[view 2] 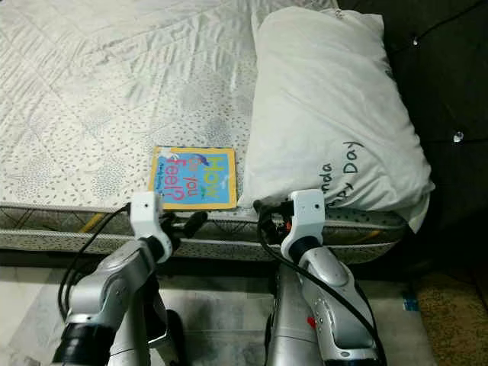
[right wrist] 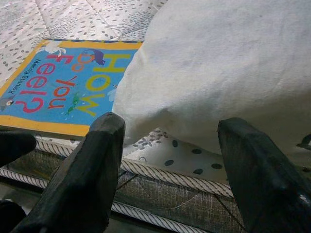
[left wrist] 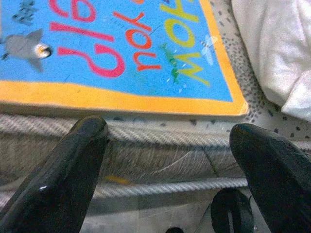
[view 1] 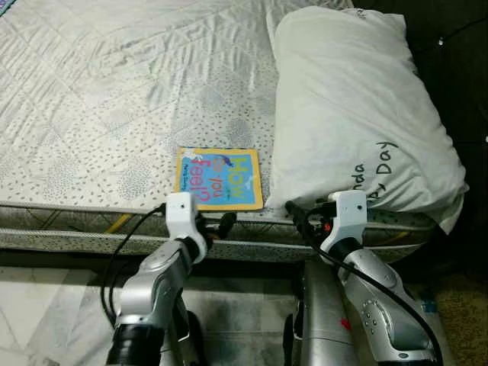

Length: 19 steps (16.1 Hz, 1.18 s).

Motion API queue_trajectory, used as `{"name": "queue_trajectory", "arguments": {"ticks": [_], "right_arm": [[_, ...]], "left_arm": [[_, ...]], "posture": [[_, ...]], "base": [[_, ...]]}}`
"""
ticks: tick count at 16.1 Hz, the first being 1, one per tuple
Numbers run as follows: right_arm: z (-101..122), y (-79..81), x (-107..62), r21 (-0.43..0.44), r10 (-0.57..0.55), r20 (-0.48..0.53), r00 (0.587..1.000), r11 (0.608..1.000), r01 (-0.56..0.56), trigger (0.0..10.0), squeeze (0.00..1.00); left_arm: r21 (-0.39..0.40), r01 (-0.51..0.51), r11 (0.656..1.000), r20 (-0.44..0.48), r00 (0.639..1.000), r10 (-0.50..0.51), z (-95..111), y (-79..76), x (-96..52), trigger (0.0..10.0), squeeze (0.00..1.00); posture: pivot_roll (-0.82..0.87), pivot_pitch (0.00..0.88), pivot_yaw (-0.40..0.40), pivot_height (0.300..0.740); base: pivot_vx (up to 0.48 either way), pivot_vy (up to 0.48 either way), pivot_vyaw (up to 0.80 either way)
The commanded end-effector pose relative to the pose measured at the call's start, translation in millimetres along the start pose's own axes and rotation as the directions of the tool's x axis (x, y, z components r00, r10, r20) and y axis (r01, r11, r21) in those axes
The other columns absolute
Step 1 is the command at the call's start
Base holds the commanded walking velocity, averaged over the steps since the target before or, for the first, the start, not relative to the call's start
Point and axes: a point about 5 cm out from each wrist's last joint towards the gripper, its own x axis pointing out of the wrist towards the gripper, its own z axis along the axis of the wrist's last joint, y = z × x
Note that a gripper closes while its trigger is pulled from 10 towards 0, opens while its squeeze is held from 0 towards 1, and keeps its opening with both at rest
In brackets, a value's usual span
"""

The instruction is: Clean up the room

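Observation:
A thin picture book [view 1: 219, 178] with a blue cover and orange border lies flat at the near edge of the mattress [view 1: 114, 107], just left of a big white pillow [view 1: 354, 107]. My left gripper [view 1: 221, 223] hangs open at the mattress edge, right below the book's near side; the left wrist view has the book [left wrist: 121, 48] just beyond the two spread fingers [left wrist: 63, 174]. At the pillow's near left corner my right gripper [view 1: 299, 216] is open too, and its wrist view looks at the pillow [right wrist: 228, 68] and the book [right wrist: 68, 87]. Neither holds anything.
The mattress side with piped seams [view 1: 91, 229] runs across in front of me. Pale tiled floor [view 1: 30, 305] lies below at the left. A dark padded headboard [view 2: 450, 91] rises to the right of the pillow.

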Motion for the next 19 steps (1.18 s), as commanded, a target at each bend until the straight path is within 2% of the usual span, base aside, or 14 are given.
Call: {"name": "queue_trajectory", "arguments": {"ticks": [1, 8, 13, 19], "right_arm": [[-1, -3.0, -0.6, 0.008, -0.007, -0.002, 1.0, 1.0, 0.007, 10.0, 0.0], [-1, -3.1, -0.4, 0.01, -0.012, 0.002, 1.0, 1.0, 0.012, 10.0, 0.0], [0, -3.7, -0.9, 0.012, -0.016, 0.003, 1.0, 1.0, 0.016, 10.0, 0.0], [0, -4.3, -0.9, 0.01, -0.018, 0.003, 1.0, 1.0, 0.018, 10.0, 0.0]], "left_arm": [[0.014, 0.004, 1.0, -0.014, 1.0, -0.004, -4, -1.0, 1.5, 10.0, 0.0], [0.016, -0.013, 1.0, -0.013, 1.0, 0.014, -5, 7.4, 3.9, 10.0, 0.0], [0.024, -0.054, 0.998, 0.01, 0.999, 0.053, 2, 23.8, 3.5, 10.0, 0.0], [0.034, -0.082, 0.996, 0.021, 0.996, 0.081, 8, 36.1, 6.3, 10.0, 0.0]], "posture": [[-0.18, 0.198, -0.021, 0.527], [-0.18, 0.202, -0.019, 0.527], [-0.19, 0.207, -0.02, 0.527], [-0.19, 0.209, -0.019, 0.527]], "base": [[0.0, 0.0, 0.0], [0.0, 0.0, 0.0], [0.0, 0.0, 0.0], [0.0, 0.0, 0.0]]}}
